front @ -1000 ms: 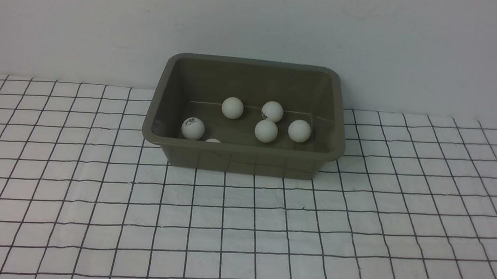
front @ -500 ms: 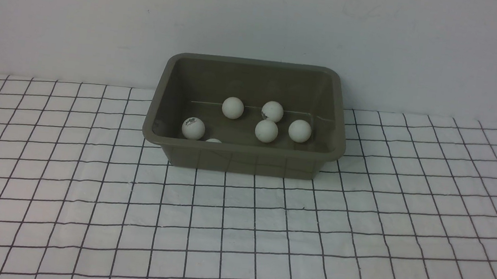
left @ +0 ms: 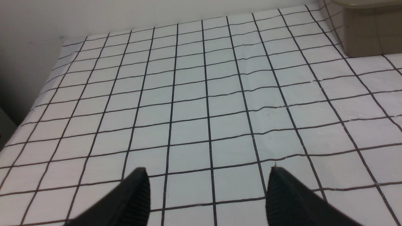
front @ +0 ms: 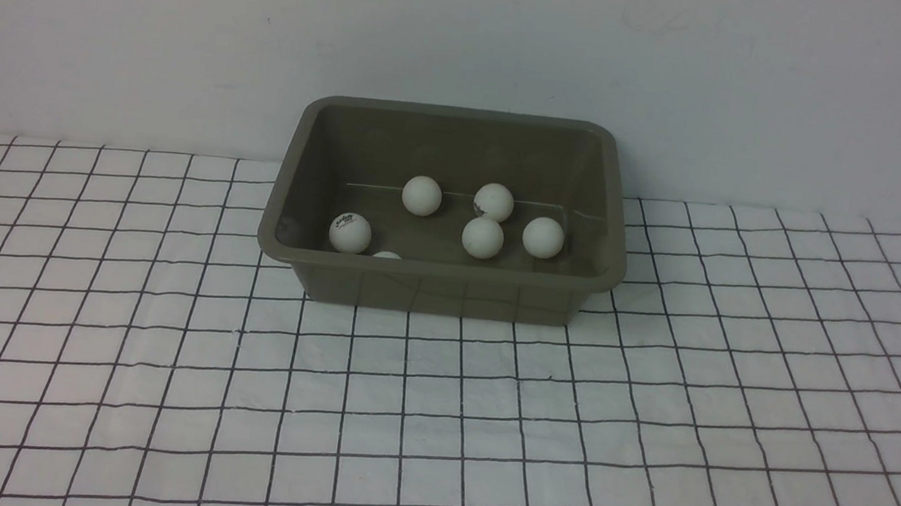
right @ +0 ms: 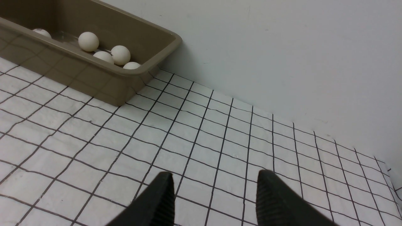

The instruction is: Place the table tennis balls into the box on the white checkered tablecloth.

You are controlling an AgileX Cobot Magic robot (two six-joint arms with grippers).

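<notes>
Inside the box [front: 438,286] on the white checkered tablecloth [front: 430,422] lie all six table tennis balls [front: 482,237]; none shows outside it. Left gripper [left: 207,188] and right gripper [right: 215,194] hover well apart from the box, jaws spread wide and empty. Task judged complete.

- One table tennis ball [front: 387,255] shows only its top behind the box's [front: 446,289] near rim.
- The left wrist view cuts off the box, showing one corner.
- Ball logos are too small to read.
</notes>
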